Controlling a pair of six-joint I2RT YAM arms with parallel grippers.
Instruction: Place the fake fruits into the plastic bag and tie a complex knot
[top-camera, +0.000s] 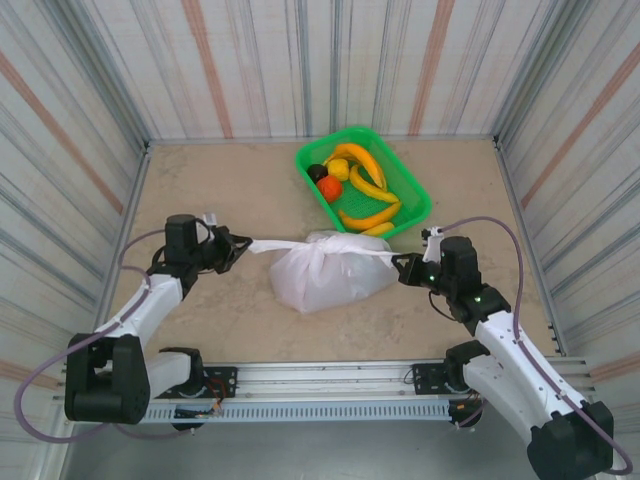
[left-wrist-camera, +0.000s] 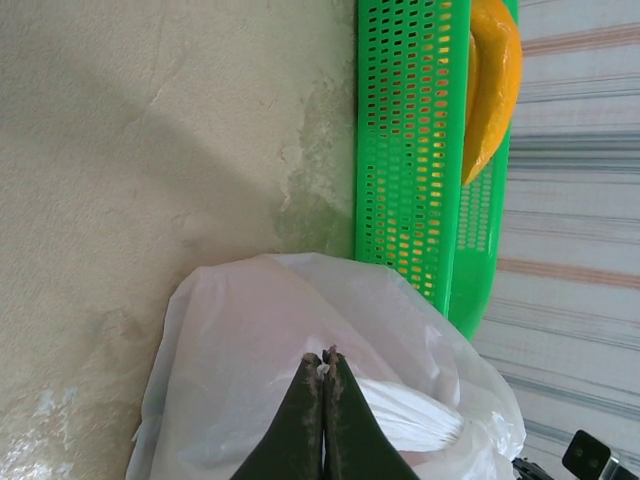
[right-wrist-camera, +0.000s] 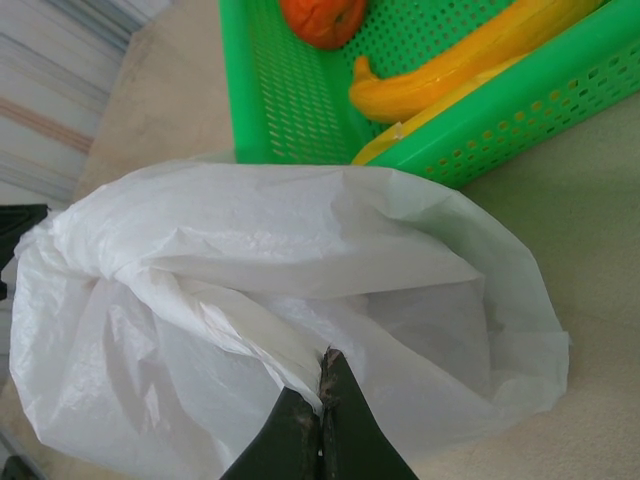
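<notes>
The left gripper (top-camera: 244, 244) has its jaws pressed together on a taut white handle strip (top-camera: 272, 245) of the plastic bag (top-camera: 330, 282). The bag lies mid-table with its film bunched at the top, just in front of the green basket (top-camera: 416, 200). Yellow bananas (top-camera: 366, 181) and an orange piece (top-camera: 331, 187) lie in that basket. On the bag's right, the right gripper (top-camera: 398, 263) is likewise clamped tight, pinching the second strip (top-camera: 372, 255), which is also stretched.
</notes>
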